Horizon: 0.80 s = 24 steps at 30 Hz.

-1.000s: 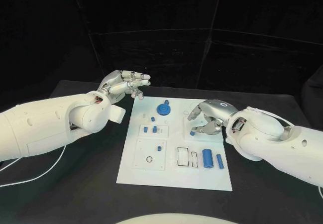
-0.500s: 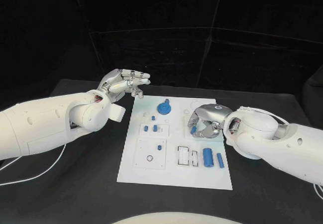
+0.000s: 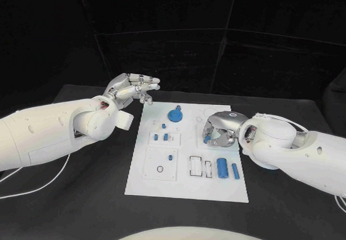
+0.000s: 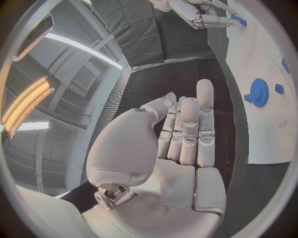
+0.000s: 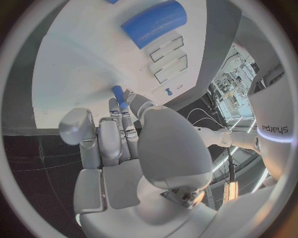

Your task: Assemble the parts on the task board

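Observation:
The white task board (image 3: 187, 190) lies in the middle of the black table. My right hand (image 3: 219, 130) hovers over its upper right part and pinches a small blue peg (image 3: 207, 137) in its fingertips; the right wrist view shows the peg (image 5: 118, 94) just above the board (image 5: 74, 64). My left hand (image 3: 133, 88) is raised beyond the board's far left corner and holds nothing, its fingers (image 4: 189, 129) straight and side by side. A blue gear (image 3: 176, 116) stands at the board's top middle, also visible as the gear (image 4: 259, 92) in the left wrist view.
Two small blue pegs (image 3: 161, 136) stand in the board's left block. Two blue cylinders (image 3: 228, 170) lie at the right by the rectangular slots (image 3: 200, 167). A small black ring (image 3: 160, 169) lies on the lower left plate. Black table surrounds the board.
My right hand has rolled at the wrist and closed its fingertips on the small blue peg. My left hand has stayed in place.

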### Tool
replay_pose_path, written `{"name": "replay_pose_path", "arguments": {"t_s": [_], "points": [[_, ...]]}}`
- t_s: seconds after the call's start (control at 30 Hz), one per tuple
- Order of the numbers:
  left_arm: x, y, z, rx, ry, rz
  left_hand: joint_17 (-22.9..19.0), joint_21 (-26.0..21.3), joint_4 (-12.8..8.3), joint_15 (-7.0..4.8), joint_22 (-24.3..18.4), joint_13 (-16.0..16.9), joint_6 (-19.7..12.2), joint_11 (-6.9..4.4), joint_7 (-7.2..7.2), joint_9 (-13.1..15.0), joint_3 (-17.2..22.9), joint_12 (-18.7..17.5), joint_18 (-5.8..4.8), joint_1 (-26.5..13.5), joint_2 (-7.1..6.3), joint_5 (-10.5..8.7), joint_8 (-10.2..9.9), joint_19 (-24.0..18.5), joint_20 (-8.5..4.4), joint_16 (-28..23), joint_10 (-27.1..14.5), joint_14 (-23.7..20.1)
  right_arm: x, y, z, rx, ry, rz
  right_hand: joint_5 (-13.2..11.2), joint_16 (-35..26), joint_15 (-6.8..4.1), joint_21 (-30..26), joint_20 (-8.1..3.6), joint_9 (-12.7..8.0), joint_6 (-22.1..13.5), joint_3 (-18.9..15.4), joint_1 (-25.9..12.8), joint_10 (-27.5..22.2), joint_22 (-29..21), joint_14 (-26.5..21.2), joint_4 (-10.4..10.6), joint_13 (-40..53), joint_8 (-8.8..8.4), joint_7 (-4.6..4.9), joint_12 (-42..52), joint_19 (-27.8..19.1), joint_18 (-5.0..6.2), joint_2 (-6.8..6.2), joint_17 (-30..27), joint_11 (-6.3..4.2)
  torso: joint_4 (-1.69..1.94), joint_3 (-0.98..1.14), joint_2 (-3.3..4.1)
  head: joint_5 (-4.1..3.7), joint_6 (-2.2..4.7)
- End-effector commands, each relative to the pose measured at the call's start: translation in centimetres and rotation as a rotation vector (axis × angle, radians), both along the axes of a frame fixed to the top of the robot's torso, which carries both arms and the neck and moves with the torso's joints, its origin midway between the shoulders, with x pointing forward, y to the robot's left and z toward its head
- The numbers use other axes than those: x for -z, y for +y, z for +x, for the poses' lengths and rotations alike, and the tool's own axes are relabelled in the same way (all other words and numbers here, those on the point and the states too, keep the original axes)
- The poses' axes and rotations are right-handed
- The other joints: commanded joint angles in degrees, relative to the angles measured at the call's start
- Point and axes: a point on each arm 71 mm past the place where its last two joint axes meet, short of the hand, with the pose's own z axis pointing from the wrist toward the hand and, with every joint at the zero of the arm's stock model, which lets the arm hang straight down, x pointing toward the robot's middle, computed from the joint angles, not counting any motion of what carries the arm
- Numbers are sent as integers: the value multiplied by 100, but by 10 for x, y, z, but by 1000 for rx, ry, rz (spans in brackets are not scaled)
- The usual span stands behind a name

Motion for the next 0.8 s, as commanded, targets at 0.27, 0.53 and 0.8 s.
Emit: {"name": "replay_pose_path", "arguments": {"t_s": [0.27,0.53,0.8], "points": [[-1,-1,0,11,-5,-11,-11,-35,-27,0,-9,11,-38,-9,-16,-3,-3,42,74,31,-7,37,33,-32,0,-20,-47,-60,-5,1,3,11,-66,33,-267,67,-108,87,-81,32,357,457,108,433,121,202,-74,29,127,-38,43,84,45,192,68,-77,-2,-3,-2,-10,-29],[-2,0,0,11,-4,-10,-11,-35,-27,0,-9,11,-38,-9,-16,-3,-3,42,74,31,-7,37,33,-32,0,-20,-47,-60,-13,2,-3,-5,-118,94,-257,136,-142,172,-123,32,456,688,137,573,238,219,-154,33,149,-45,-4,137,23,216,142,-102,-9,-9,-12,-17,-28],[-2,1,0,8,-4,-9,-11,-35,-27,0,-9,11,-38,-9,-16,-3,-3,42,74,31,-7,37,33,-32,0,-20,-47,-60,-22,0,-18,-13,-103,160,-239,133,-146,176,-132,28,466,723,118,595,239,216,-182,32,145,-43,-26,139,23,167,129,-103,-6,-15,-23,-33,-8]]}}
